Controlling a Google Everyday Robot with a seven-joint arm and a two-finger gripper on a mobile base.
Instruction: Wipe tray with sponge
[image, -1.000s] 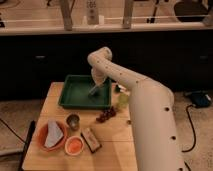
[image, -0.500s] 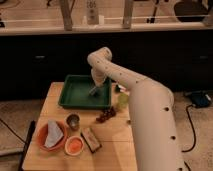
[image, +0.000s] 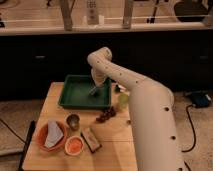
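Observation:
The green tray (image: 75, 95) lies at the back of the wooden table. My white arm reaches over from the right, and my gripper (image: 94, 90) is down inside the tray near its right side. The gripper's grey fingertips show against the tray floor.
An orange bowl (image: 44, 142) holding a grey cloth (image: 54, 134) stands at the front left, with a smaller orange bowl (image: 74, 145), a metal cup (image: 73, 120) and a tan-and-brown block (image: 91, 139) nearby. Dark grapes (image: 105, 115) lie just in front of the tray's front right corner, and a pale green fruit (image: 123, 100) lies right of the tray.

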